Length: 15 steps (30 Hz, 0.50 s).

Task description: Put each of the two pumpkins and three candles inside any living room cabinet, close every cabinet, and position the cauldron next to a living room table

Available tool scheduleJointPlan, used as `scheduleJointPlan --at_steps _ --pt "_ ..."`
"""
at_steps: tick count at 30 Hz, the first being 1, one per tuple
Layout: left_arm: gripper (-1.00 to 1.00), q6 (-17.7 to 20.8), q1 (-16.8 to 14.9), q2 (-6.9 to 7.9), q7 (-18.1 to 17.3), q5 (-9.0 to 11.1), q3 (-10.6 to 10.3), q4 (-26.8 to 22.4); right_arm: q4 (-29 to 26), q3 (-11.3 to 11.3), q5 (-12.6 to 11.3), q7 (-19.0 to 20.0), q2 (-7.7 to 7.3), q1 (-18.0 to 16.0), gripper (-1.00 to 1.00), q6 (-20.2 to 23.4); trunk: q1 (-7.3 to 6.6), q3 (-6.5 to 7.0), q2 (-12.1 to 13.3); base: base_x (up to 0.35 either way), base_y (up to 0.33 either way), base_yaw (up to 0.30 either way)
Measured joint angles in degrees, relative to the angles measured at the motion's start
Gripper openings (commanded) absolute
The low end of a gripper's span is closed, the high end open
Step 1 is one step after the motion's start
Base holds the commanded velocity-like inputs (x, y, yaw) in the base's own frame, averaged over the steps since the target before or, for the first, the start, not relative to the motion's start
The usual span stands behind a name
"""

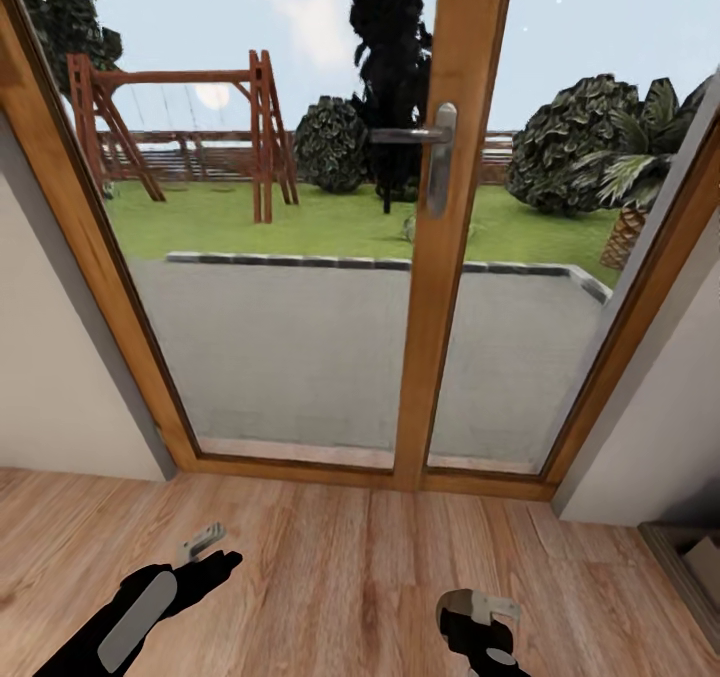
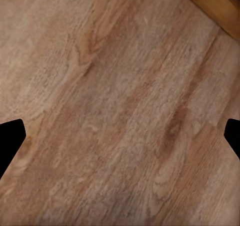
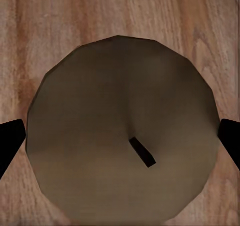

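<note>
Left gripper [image 1: 215, 547], lower left, spread wide over bare wood-plank floor [image 2: 120, 105]. Right gripper [image 1: 480, 612] — jaws wide around a round dull-brown faceted object [image 3: 120, 131]. Wooden-framed glass door [image 1: 440, 257] fills the upper frame.

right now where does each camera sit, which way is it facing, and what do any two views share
Head: on the robot's head, facing a wooden glass door and garden; both arms low, left gripper, right gripper.
Left wrist: on the left arm, facing wood floor; dark fingertips at the edges.
Right wrist: on the right arm, facing a round brown object.
Shared: the floor.
</note>
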Motion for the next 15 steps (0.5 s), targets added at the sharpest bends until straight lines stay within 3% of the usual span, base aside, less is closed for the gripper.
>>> scheduleJointPlan --at_steps 9,15 --pt "1.00 -0.01 -0.02 -0.01 -0.03 0.04 0.04 0.01 0.03 -0.01 -0.02 -0.02 -0.08 0.01 -1.00 -0.01 -1.95 1.62 3.61 -0.175 0.000 -0.202" --pt "1.00 -0.01 -0.02 0.00 -0.08 0.07 0.06 0.00 0.03 -0.01 -0.09 0.00 -0.18 0.02 -1.00 -0.01 -3.29 2.69 6.02 -0.040 0.000 -0.276"
